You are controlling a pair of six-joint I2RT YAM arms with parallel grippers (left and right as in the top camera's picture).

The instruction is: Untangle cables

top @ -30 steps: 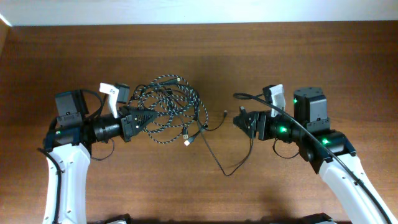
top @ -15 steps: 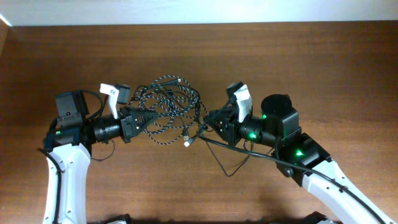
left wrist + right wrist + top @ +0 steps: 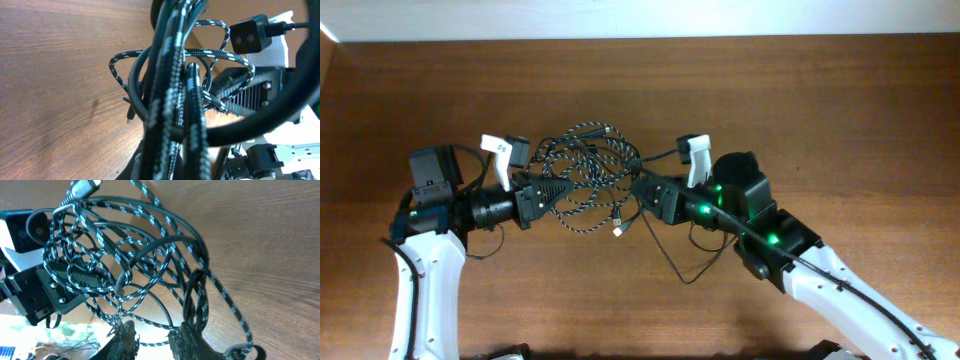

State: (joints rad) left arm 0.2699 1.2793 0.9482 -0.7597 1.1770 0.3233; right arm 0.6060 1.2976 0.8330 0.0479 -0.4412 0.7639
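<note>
The cables [image 3: 588,172] form one tangle at the table's middle left. The braided speckled cable [image 3: 582,128] loops round and through it. The thin black cable [image 3: 669,262] trails out to the lower right. My left gripper [image 3: 538,193] is shut on the tangle's left side, and the strands [image 3: 167,90] run straight down into its hidden jaws. My right gripper [image 3: 642,193] reaches into the tangle's right side. Its fingers [image 3: 187,336] stand apart with a gap. A braided strand [image 3: 165,343] crosses that gap, and a loop [image 3: 192,292] lies against the right finger.
A light plug end [image 3: 621,230] hangs from the tangle's lower edge. Bare wooden table [image 3: 800,100] lies behind and to the right. A pale wall strip [image 3: 640,18] borders the far edge. The left arm's black gripper body [image 3: 45,292] shows beyond the tangle.
The right arm has swung left from the table's right side into the tangle, and its jaws have narrowed. The left gripper and its hold have not moved.
</note>
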